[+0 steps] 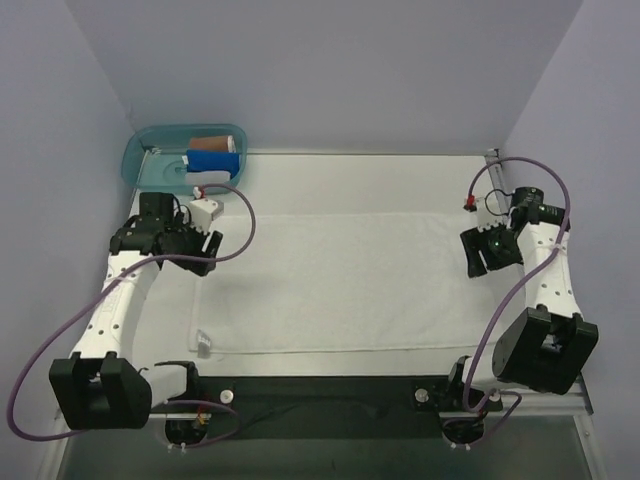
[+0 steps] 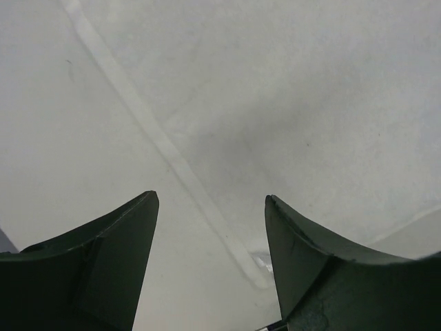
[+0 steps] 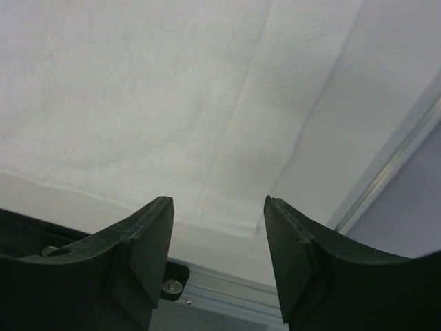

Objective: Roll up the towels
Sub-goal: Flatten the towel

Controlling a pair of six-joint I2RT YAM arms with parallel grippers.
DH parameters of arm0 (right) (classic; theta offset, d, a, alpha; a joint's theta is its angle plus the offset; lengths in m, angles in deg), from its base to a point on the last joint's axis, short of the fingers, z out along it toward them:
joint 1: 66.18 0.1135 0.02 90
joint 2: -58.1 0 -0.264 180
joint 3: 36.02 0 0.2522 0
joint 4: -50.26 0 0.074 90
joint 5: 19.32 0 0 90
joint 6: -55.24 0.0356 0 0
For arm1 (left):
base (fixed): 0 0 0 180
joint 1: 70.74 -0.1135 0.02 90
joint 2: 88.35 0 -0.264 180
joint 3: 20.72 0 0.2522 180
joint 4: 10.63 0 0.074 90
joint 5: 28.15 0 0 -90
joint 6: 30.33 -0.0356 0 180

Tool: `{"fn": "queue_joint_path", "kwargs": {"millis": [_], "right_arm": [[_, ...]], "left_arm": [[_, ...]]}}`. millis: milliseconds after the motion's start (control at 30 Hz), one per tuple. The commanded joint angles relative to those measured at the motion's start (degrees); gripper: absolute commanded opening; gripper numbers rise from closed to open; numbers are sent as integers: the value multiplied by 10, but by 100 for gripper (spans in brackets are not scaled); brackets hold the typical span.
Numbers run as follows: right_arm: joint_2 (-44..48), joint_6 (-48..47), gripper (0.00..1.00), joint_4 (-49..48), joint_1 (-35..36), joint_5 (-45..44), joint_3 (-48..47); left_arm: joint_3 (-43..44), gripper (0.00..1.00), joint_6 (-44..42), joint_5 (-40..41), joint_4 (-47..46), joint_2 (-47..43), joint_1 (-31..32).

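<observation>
1. Since the plain white terry-cloth towel (image 1: 340, 280) lies spread flat and unrolled across the white bench (image 1: 350, 180), I judge the task to be at its start: lining up for a first grip, with no roll begun.
2. At the towel's left short edge, the left end effector (image 1: 197, 248) hovers with its jaws wide and nothing between them. Its wrist view shows the hem band running diagonally below.
3. Over the right short edge, the right end effector (image 1: 485, 255) is likewise spread apart and empty. The near right corner of the cloth sits just ahead of its fingers in the wrist view.
4. The next move probably calls for lowering onto one edge and pinching only the top of the cloth. The edge would then be turned over evenly so the roll starts straight. A grip on a single corner would likely skew it.
5. The towel looks soft and limp, with a smooth woven hem at each end and a nap that barely contrasts with the bench. A small tag shows at its near left corner.
6. Well apart, at the far left corner, a teal translucent plastic tub (image 1: 140, 160) holds a blue rolled towel (image 1: 212, 160) and a brown rolled towel (image 1: 215, 142).
</observation>
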Motion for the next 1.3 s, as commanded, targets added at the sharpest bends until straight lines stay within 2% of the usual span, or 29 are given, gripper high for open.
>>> {"fn": "queue_joint_path", "kwargs": {"millis": [0, 200, 267, 467, 633, 700, 867, 967, 1033, 1133, 1267], "right_arm": [[-15, -49, 53, 73, 4, 11, 69], [-48, -43, 47, 62, 6, -8, 116], [-69, -35, 45, 52, 11, -18, 127], [-122, 20, 41, 16, 41, -87, 154], [-162, 48, 39, 7, 91, -140, 175], [-167, 52, 39, 8, 113, -145, 191], [-161, 63, 39, 10, 136, -111, 191], [-176, 71, 39, 18, 142, -95, 171], [-174, 81, 39, 23, 142, -91, 167], [-131, 75, 40, 46, 140, -72, 165], [-42, 44, 42, 97, 118, -69, 150]], "left_arm": [[-60, 73, -34, 25, 43, 8, 31], [-94, 73, -41, 36, 28, 50, 39], [-114, 73, -46, 44, -1, 65, 40], [-125, 66, -63, 68, -75, 178, 38], [-109, 65, -78, 80, -89, 238, 13], [-105, 62, -82, 90, -96, 265, -19], [-91, 59, -96, 107, -117, 317, -57], [-75, 60, -102, 99, -115, 318, -71], [-64, 64, -112, 92, -100, 308, -77], [-55, 70, -146, 49, -53, 255, -92], [-66, 73, -180, -8, 10, 127, -107]]}}
